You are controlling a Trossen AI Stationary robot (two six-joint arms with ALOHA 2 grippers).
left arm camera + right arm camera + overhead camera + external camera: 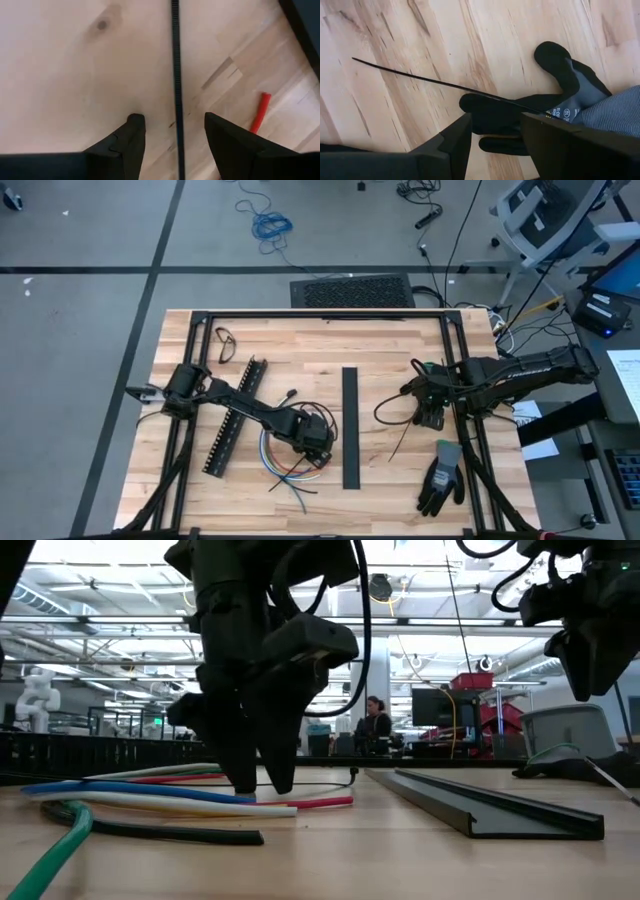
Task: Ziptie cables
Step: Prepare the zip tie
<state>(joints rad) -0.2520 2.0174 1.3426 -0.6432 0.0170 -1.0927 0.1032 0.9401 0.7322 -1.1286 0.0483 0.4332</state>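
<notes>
Lying fanned across the near table: cables (150, 795), beside the left gripper (255, 785). Standing tip-down there, fingers (131, 137) parted, straddling a zip tie (175, 75) without pinching it, probably lining up a pickup. Hovering farther right, near a glove (570, 105): right gripper (432, 418), fingers apart, another zip tie (445, 82) crossing between; whether held, cannot tell. Sitting between the arms: a long black channel (350, 427).

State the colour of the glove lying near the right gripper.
Black and grey; the glove shows best in the right wrist view.
</notes>
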